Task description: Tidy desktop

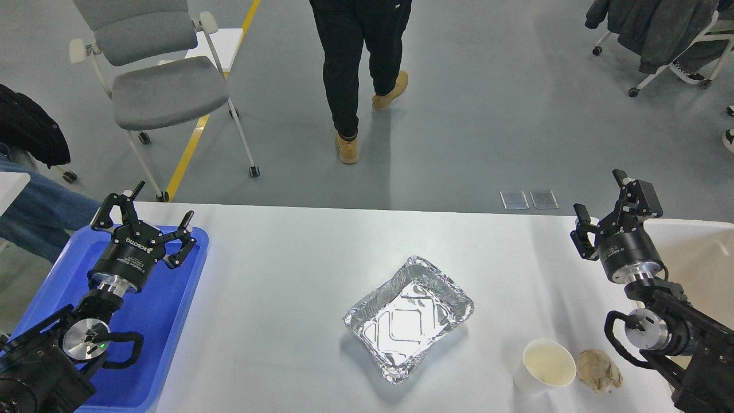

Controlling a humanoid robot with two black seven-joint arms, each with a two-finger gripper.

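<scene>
Right gripper (602,209), fingers spread and empty, is hovering behind the paper cup (545,367) on the desktop (287,275) (left gripper (150,221), likewise spread, is hovering farther).

One head view looks forward and steeply down onto the white counter (298,269), with grey floor (487,115) beyond.

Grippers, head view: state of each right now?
Left gripper: open, empty, above the blue tray.
Right gripper: open, empty, above the desktop's right edge.
</scene>
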